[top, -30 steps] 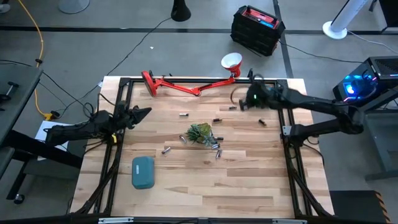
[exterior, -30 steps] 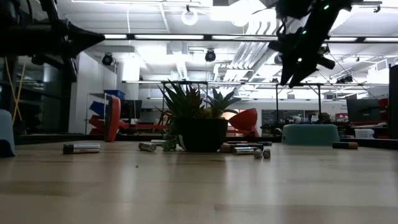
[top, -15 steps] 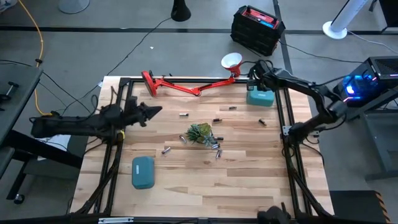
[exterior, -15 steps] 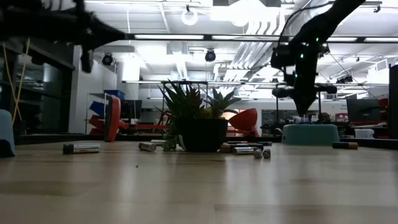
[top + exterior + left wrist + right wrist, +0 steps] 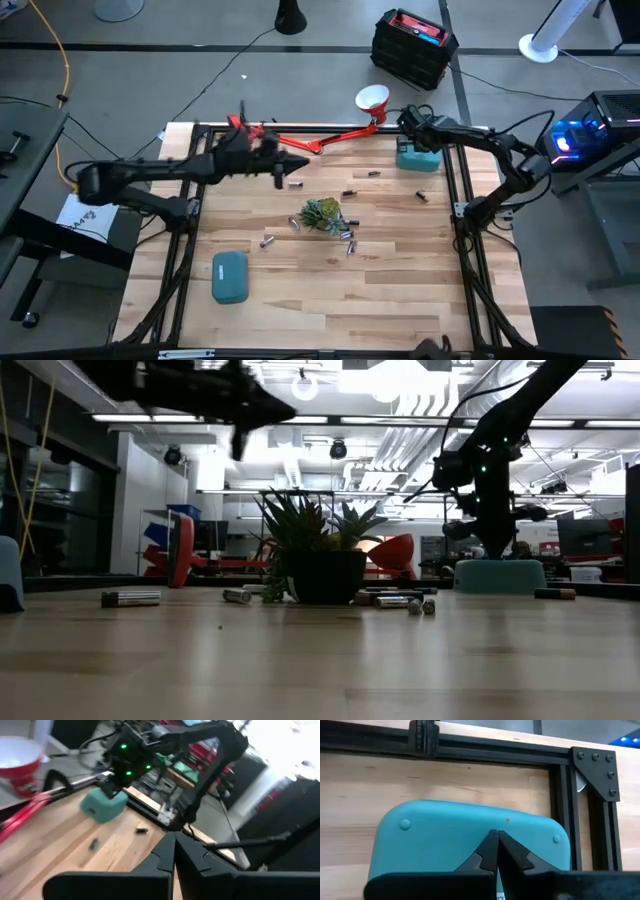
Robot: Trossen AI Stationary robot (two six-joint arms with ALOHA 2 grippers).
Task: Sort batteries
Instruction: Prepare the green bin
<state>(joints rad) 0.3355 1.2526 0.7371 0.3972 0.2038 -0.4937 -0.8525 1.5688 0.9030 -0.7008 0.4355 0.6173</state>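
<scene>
From above, we see our left gripper (image 5: 296,166) now out over the far-left part of the table (image 5: 400,290), beside the battery (image 5: 295,184) lying alone there; half a second ago it hung near the left frame rail, so we judge it is passing high over that battery. Our right gripper (image 5: 407,122) has come down and hangs over the teal tray (image 5: 418,158) at the far-right corner. The other batteries (image 5: 347,238) lie scattered around the small plant (image 5: 322,213), none in either tray (image 5: 230,277), so sorting has hardly begun. At table height, the left gripper (image 5: 262,407) has swept in high above the plant (image 5: 318,555), well clear of the wood, and the right gripper (image 5: 492,543) hangs just over its tray (image 5: 499,575); batteries (image 5: 131,599) lie along the boards. Through the left wrist, our fingers (image 5: 165,852) meet at their tips, closed on nothing; the battery beneath is hidden. Through the right wrist, the fingers (image 5: 492,847) likewise press together, empty, over the tray (image 5: 445,832), whose near edge is cut off; whether anything sits in it we cannot tell.
</scene>
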